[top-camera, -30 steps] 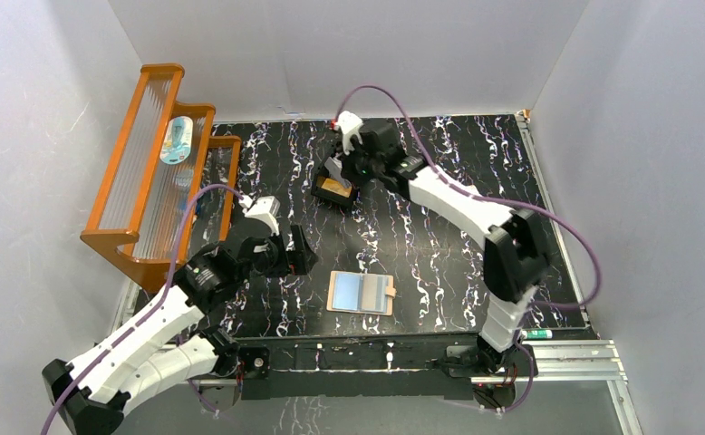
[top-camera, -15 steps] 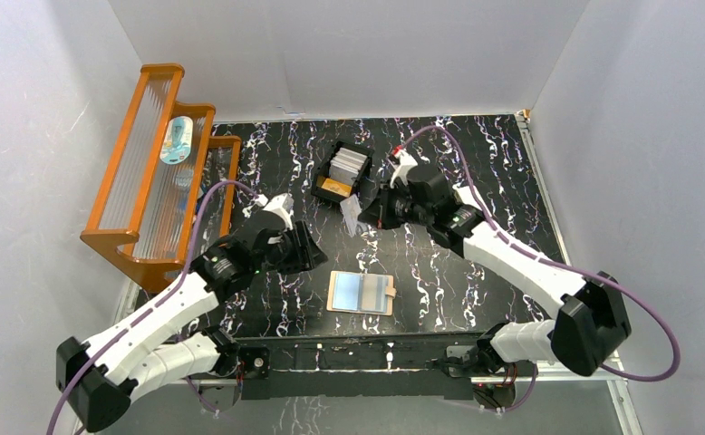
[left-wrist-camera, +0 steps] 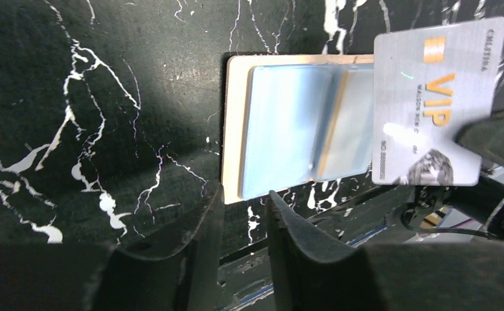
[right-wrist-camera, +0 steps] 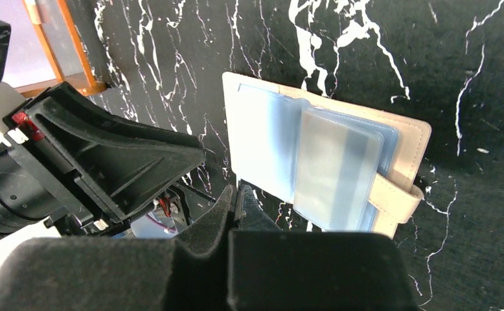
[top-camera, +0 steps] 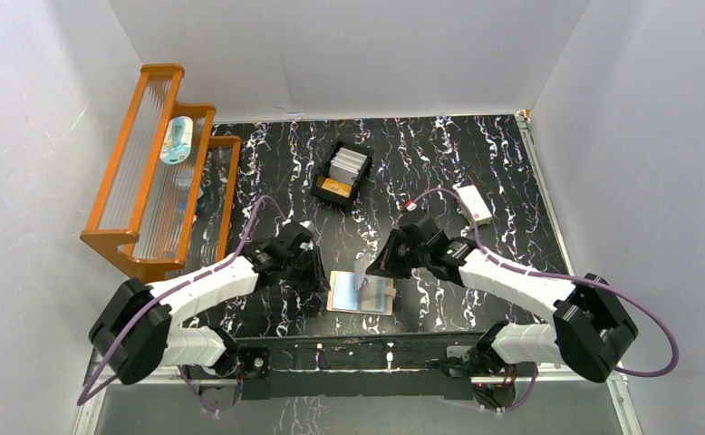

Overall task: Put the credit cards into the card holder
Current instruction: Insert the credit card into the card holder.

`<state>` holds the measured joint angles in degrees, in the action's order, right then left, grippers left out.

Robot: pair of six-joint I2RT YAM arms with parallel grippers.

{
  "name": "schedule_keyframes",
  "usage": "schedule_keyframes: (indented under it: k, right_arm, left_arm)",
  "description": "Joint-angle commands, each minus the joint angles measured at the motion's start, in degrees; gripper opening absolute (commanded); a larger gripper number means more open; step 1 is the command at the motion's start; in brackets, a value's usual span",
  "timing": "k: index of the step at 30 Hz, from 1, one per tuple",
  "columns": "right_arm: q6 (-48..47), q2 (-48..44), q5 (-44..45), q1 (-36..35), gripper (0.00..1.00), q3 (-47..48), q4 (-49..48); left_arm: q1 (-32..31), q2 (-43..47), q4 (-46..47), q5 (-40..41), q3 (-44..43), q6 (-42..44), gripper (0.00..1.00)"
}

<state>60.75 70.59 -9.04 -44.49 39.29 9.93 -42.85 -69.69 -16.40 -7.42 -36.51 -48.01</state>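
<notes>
Top view: card holder (top-camera: 378, 297) lies open and flat near the table's (top-camera: 512, 181) front edge, between my grippers. Right gripper (top-camera: 373, 269) holds a credit card (top-camera: 362, 272) just above the sleeves, angled for sliding in, I judge.

Left wrist: left gripper (left-wrist-camera: 244, 193) narrowly parted, nothing between the fingers. It sits at the holder's edge, likely to steady it.

Right wrist: right fingers clamped together; card edge-on, barely visible.
</notes>
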Motion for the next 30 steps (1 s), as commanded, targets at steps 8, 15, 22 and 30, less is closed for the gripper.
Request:
schedule_keyframes:
  k: [8,15,22,30]
  right_arm:
    - [7.4,2.5,11.7,-6.4,0.0,2.8,5.7]
    - [8.3,3.7,14.8,-8.1,0.0,4.2,8.3]
    - [-0.3,1.7,12.9,-9.1,0.0,-0.7,-1.7]
    - [-6.7,-4.7,10.1,-9.1,0.0,-11.8,-11.8]
  left_arm:
    - [0.0,-11.4,9.0,-7.6,-1.8,1.8,0.2]
    - [-0.5,-9.6,8.9,-6.9,1.0,-1.8,0.14]
    - [-1.0,-10.4,9.3,-8.4,2.0,-2.1,0.1]
    - [-3.7,-9.0,8.9,-4.8,3.8,-3.9,0.02]
